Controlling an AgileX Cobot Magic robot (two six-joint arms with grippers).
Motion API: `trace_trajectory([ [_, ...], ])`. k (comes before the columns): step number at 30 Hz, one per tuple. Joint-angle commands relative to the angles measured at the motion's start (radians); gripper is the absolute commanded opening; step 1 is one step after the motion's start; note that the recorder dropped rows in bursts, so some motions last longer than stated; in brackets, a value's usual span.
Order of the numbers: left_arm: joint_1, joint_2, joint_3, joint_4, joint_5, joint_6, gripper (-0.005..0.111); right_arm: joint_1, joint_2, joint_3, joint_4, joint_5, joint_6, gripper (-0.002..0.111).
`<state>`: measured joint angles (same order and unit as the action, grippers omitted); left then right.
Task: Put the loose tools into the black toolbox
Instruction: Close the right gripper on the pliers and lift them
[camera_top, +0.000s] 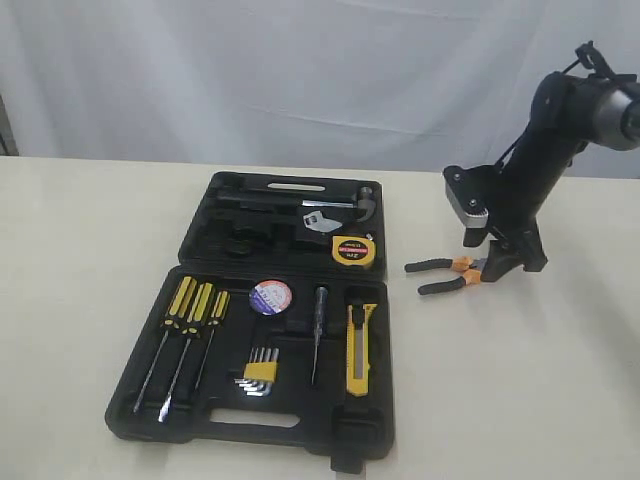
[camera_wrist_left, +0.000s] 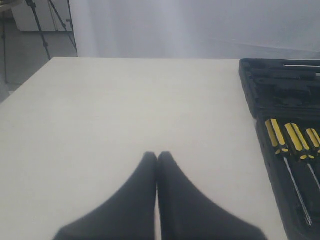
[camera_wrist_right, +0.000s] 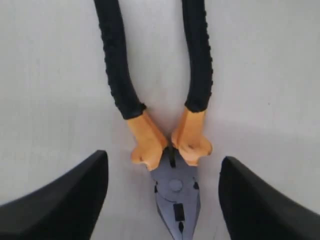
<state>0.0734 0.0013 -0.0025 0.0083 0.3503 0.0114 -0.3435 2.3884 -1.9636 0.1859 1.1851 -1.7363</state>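
Note:
The black toolbox (camera_top: 195, 255) lies open on the table's left-centre. Inside it sit the round yellow tape measure (camera_top: 353, 250), the black tape roll (camera_top: 270, 297) with its white-red-blue label, and the yellow-black utility knife (camera_top: 360, 347). The black-and-orange pliers (camera_top: 447, 273) lie on the table to the box's right, their handles pointing toward it. My right gripper (camera_top: 497, 262) stands open over the pliers' head, and the steel head (camera_wrist_right: 175, 197) sits between the two fingers, untouched. My left gripper (camera_wrist_left: 157, 156) is shut with nothing in it, over bare table beside the toolbox (camera_wrist_left: 280, 95).
Three yellow-black screwdrivers (camera_top: 190, 310) and a hex key set (camera_top: 260, 372) rest in the box's near half; the screwdrivers (camera_wrist_left: 292, 142) also show in the left wrist view. A hammer head (camera_top: 340, 212) sits in the far half. A white curtain hangs behind the table.

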Motion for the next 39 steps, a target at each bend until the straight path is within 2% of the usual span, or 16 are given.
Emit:
trace_trajectory([
  [1,-0.005,-0.001,0.003,-0.008,-0.008,-0.004,0.000,-0.001,0.039,-0.053,-0.001,0.036,0.018,0.061],
  [18,-0.005,-0.001,0.003,-0.008,-0.008,-0.004,0.000,0.023,0.083,-0.071,-0.042,0.036,0.023,0.061],
  [25,-0.005,-0.001,0.003,-0.008,-0.008,-0.004,0.000,0.044,0.085,-0.071,-0.060,0.036,0.046,0.057],
  [26,-0.005,-0.001,0.003,-0.008,-0.008,-0.004,0.000,0.046,0.085,-0.071,-0.060,0.036,0.055,0.054],
  [28,-0.005,-0.001,0.003,-0.008,-0.008,-0.004,0.000,0.046,0.085,-0.071,-0.064,0.036,0.078,0.036],
  [29,-0.005,-0.001,0.003,-0.008,-0.008,-0.004,0.000,0.046,0.085,-0.071,-0.064,0.036,0.097,0.023],
  [32,-0.005,-0.001,0.003,-0.008,-0.008,-0.004,0.000,0.046,0.085,-0.071,-0.064,0.036,0.147,-0.001],
  [39,-0.005,-0.001,0.003,-0.008,-0.008,-0.004,0.000,0.046,0.031,-0.071,-0.096,0.036,0.267,-0.001],
])
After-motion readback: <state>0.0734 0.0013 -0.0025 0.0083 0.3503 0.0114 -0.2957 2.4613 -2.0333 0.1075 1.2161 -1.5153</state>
